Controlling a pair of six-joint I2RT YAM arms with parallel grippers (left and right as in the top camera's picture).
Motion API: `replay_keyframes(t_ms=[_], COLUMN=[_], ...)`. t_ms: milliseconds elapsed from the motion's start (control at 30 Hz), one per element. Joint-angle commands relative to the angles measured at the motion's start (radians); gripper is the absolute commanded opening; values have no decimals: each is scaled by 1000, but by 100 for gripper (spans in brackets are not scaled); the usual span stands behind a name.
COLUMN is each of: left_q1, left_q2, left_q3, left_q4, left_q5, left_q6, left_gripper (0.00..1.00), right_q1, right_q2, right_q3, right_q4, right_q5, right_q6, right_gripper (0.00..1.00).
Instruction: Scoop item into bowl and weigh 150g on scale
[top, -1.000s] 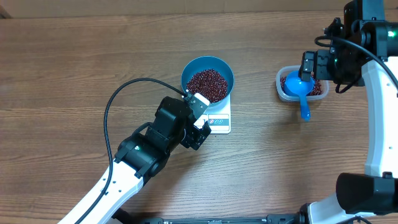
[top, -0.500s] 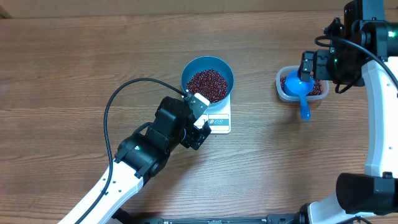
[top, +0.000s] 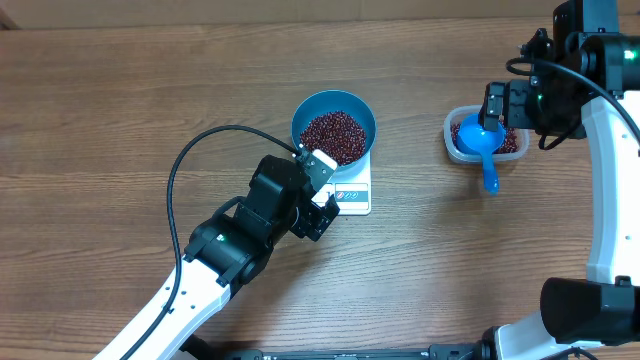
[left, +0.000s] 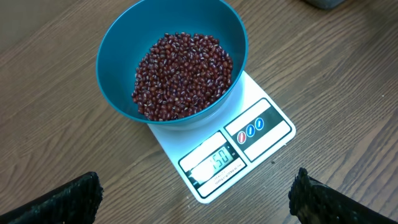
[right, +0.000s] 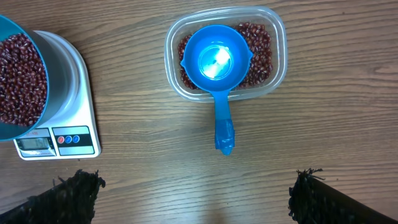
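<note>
beans (left: 180, 74) fill the lower part of the bowl (left: 118, 68) as a loose maroon heap of small glossy oval grains, sloping up one wall, with plenty of blue wall showing above them. the bowl stands on the scale (left: 261, 134), covering its rear part and leaving the front strip with the display (left: 214, 163) and printed marks uncovered. both sit near the middle of the table (top: 120, 90), somewhat toward its far edge.

judging from this, the scooping looks done or very nearly so. the lit display seems to end in "50", though the leading digit is too faint to read surely, so i cannot confirm the target weight. if it is met, nothing is left but to leave things be; if not, a small top-up or removal remains.

the scoop (right: 217, 62) lies cup-up and apparently empty on the leftover beans in the clear tub (right: 277, 37) toward the table's right edge, its handle poking over the tub's rim toward the near edge.

the left end effector (left: 196, 202) hovers just beside the scale's front, fingers spread wide apart, holding nothing. the right end effector (right: 199, 199) hangs over the tub, likewise fully apart and empty, clear of the scoop handle.
</note>
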Motion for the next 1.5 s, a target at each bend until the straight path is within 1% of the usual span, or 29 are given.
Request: replay_keyframes(t_ms=[0, 500, 633, 1000, 1133, 1300, 1367, 1433, 1467], left_q1=[-1, -1, -1, -1, -1, -1, -1, -1, -1], left_q2=[7, 7, 7, 7, 7, 7, 7, 7, 7], left_q3=[-5, -5, -5, -5, -5, -5, -10, -18, -28], left_q4=[3, -16, -60, -202, -222, -244, -240, -232, -229], left_q5=[-12, -11, -1, 121, 123, 116, 79, 30, -22], left_q6=[19, 19, 19, 16, 13, -58, -97, -164, -253], left_gripper=[100, 99, 99, 100, 99, 99, 100, 100, 100], right_q1=[2, 2, 2, 2, 2, 2, 2, 2, 2], right_q2=[-8, -8, -8, -8, -8, -8, -8, -8, -8], right_q3=[16, 16, 16, 16, 16, 16, 16, 16, 16], right_q4=[1, 1, 1, 1, 1, 1, 1, 1, 1], right_q5=[-9, -9, -9, -9, -9, -9, -9, -9, -9], right_q6=[-8, -8, -8, -8, -8, -8, -8, -8, -8], right_gripper=[100, 100, 100, 100, 100, 100, 100, 100, 100])
